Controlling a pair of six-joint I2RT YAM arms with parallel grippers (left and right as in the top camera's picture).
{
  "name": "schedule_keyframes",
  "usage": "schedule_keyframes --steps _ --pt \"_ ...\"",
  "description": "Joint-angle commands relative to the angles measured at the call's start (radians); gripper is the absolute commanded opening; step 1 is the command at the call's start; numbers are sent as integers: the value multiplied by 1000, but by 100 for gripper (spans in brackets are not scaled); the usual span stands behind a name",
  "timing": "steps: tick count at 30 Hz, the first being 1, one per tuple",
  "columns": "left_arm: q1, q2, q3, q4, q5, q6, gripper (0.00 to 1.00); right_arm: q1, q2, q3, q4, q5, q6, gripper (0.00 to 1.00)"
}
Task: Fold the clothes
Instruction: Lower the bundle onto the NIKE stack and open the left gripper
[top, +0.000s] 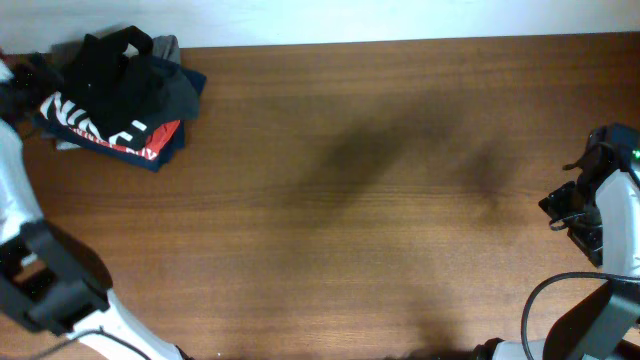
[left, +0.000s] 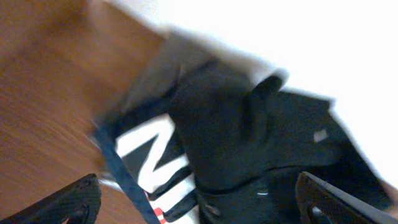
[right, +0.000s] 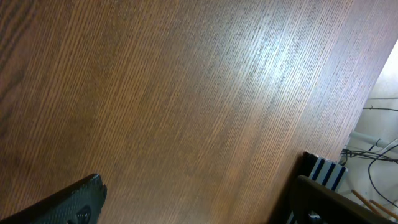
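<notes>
The clothes, a plain black top (top: 112, 62), lie crumpled on top of a pile at the table's far left corner. In the left wrist view, which is blurred, the black top (left: 249, 124) covers part of a black shirt with big white letters (left: 152, 155). My left gripper (left: 199, 211) moves fast, high above the pile, open, its fingers (left: 68, 202) wide apart with nothing held. From overhead the left gripper (top: 38, 78) is at the pile's left edge. My right gripper (top: 565, 205) is far off at the right edge, and the right wrist view shows it (right: 196, 205) open over bare wood.
Under the black top are the lettered shirt (top: 100, 125) and grey and navy garments (top: 175, 85). The brown wooden table (top: 350, 200) stretches between the arms. A blue and white striped thing (right: 324, 171) shows past the table's edge by the right gripper.
</notes>
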Motion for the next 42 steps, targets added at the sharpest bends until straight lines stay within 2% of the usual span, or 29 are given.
schedule_keyframes --steps 1,2,3,4,6,7,8,9,10,13,16,18,20,25,30,35,38,42 --pt "-8 -100 8 -2 -11 -5 99 -3 -18 16 0 6 15 99" --pt "-9 -105 8 -1 -11 -5 98 -3 -18 16 -1 6 15 99" --pt "-11 -105 8 3 -11 -5 91 -3 -18 16 0 6 15 99" --pt "-15 -104 7 11 -11 -5 77 -3 -18 16 -1 6 15 99" --pt "-23 -94 7 25 -12 -5 33 -3 -18 16 -1 6 15 99" --pt "-27 -84 7 36 -13 -5 17 -3 -18 16 0 6 15 99" --pt "-31 -76 7 47 -12 -5 7 -3 -18 16 -1 6 15 99" --pt "-41 -56 7 68 -18 -5 5 -3 -18 16 -1 6 15 99" --pt "-50 -40 7 88 -21 -5 5 -3 -18 16 -1 6 15 99" --pt "-80 18 7 140 -48 11 18 -3 -18 16 -1 6 15 99" --pt "-115 89 7 189 -155 26 21 -3 -18 16 -1 6 15 99" --pt "-134 146 7 240 -222 28 30 -3 -18 16 -1 6 15 99" --pt "-149 216 7 285 -229 82 48 -3 -18 16 0 6 15 99" --pt "-163 327 7 277 -228 111 50 -3 -18 16 -1 6 15 99" --pt "-163 315 30 253 -228 119 50 -3 -18 16 -1 6 15 99" --pt "-168 193 90 174 -221 126 51 -3 -18 16 -1 6 15 99" --pt "-182 109 90 146 -197 126 54 -3 -18 16 -1 6 15 99" --pt "-201 35 90 24 -198 126 55 -3 -18 16 -1 6 15 99"
